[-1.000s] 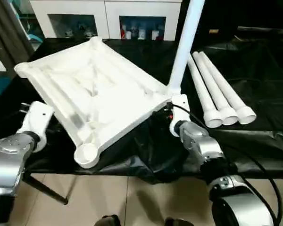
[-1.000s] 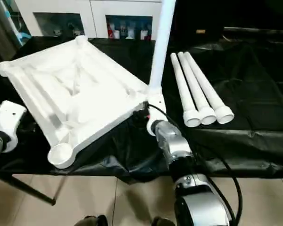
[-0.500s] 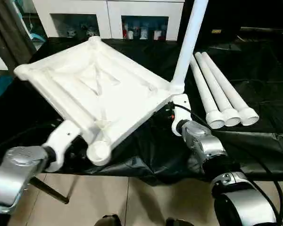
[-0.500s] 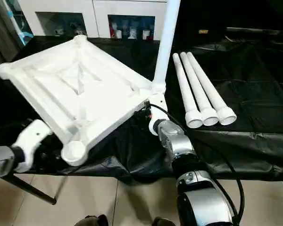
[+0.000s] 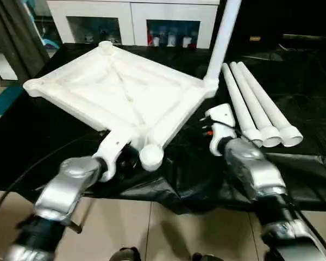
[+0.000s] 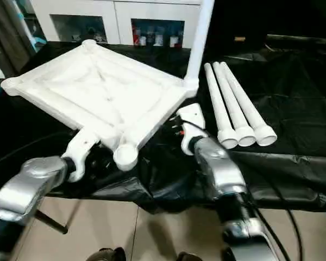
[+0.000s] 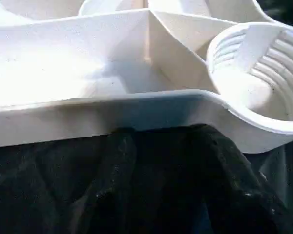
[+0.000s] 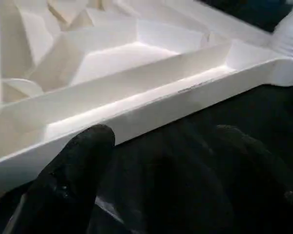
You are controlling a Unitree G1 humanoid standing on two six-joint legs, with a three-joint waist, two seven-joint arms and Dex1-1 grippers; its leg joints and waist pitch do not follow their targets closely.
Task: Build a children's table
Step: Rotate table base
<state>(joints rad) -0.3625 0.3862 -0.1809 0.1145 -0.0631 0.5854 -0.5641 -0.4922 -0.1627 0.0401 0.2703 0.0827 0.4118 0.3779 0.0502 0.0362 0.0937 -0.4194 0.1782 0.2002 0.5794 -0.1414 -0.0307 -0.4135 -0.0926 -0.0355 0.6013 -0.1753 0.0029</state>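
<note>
The white table top [image 5: 125,92] lies ribbed side up on the black cloth. One leg [image 5: 223,38] stands upright in its far right corner socket. Three more legs [image 5: 255,103] lie side by side to the right. My left gripper [image 5: 122,144] reaches to the top's near edge beside the near corner socket [image 5: 151,156]. In the left wrist view its fingers [image 7: 122,151] stand apart just below the rim [image 7: 136,112], holding nothing. My right gripper [image 5: 209,122] is open, a little off the top's right edge; its fingers [image 8: 73,170] point at the rim [image 8: 151,107] without touching it.
A white cabinet [image 5: 125,16] with glass doors stands behind the black-draped work table [image 5: 299,60]. The table's front edge [image 5: 168,196] drops to a tiled floor [image 5: 152,228]. A dark curtain [image 5: 13,32] hangs at the far left.
My left arm has swung in from the left to the top's near edge. The top has turned and lies flatter. My right gripper has drawn back from the corner with the upright leg.
</note>
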